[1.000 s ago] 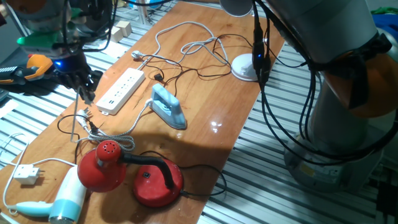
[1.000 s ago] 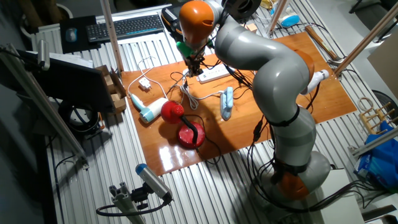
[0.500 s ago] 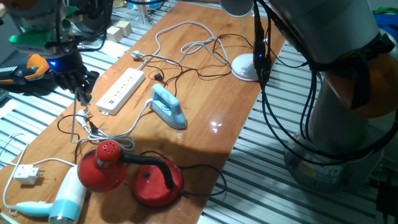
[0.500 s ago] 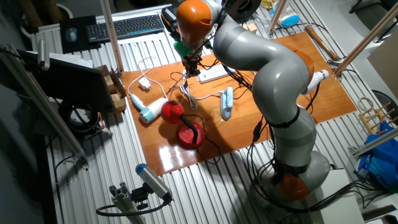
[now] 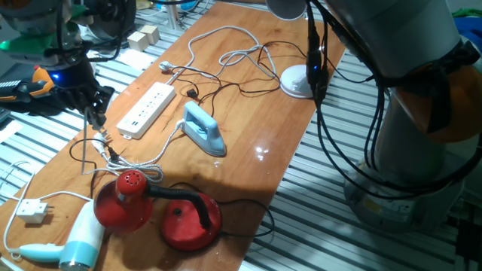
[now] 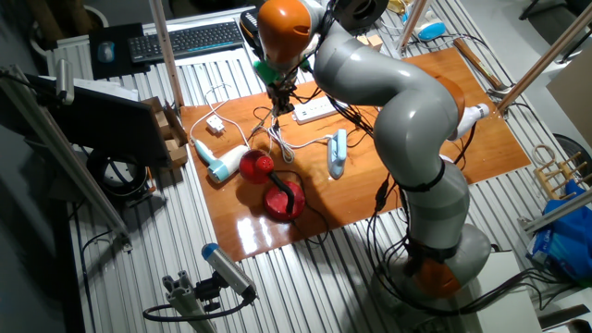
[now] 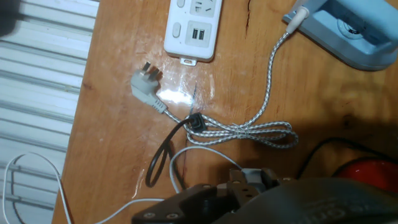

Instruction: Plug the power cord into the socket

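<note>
- You are hovering the gripper (image 5: 93, 113) over the table's left edge, just off the short end of the strip (image 5: 148, 108). The fingers are reading as a dark blur in the hand view, so I cannot tell whether they are apart or together.
- The cord (image 7: 151, 174) is lying on the table, curling toward the gripper. Its small black plug (image 7: 197, 122) is resting on the braided cord (image 7: 261, 93), near that cord's white plug (image 7: 147, 84).
- The plug is lying near the strip's end face (image 7: 189, 60), not yet in any outlet.
- Handling, judged: the cord is looking thin, light and floppy, so it is going to sag and swing, and the cable alone is giving you no control of the pins.
- You are better off taking hold of the rigid plug body, across its flat sides, with the pins left free.
- The plug is looking small and smooth, so it is likely to twist in the grip when you are pushing it in.
- Watch the tangle: lifting the plug is likely to drag the braided loop along.
- The iron (image 7: 354, 31) is sitting to the right of the strip, apart from it.
- Writing: nothing is reading clearly. The strip is showing a button and two small slots, with no legible brand.
</note>
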